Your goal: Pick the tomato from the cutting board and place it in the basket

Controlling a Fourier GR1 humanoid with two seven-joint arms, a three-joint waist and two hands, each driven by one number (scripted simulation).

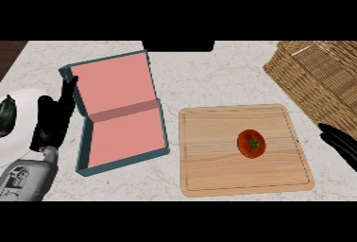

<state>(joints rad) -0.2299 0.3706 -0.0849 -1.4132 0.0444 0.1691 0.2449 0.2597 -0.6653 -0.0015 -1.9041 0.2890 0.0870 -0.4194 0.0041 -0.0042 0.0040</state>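
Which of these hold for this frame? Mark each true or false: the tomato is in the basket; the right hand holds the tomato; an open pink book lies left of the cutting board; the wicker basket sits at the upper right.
1. The tomato is in the basket. False: it lies on the wooden cutting board.
2. The right hand holds the tomato. False: it is at the right edge, apart from the tomato, fingers straight.
3. An open pink book lies left of the cutting board. False: it is an open box, pink inside.
4. The wicker basket sits at the upper right. True.
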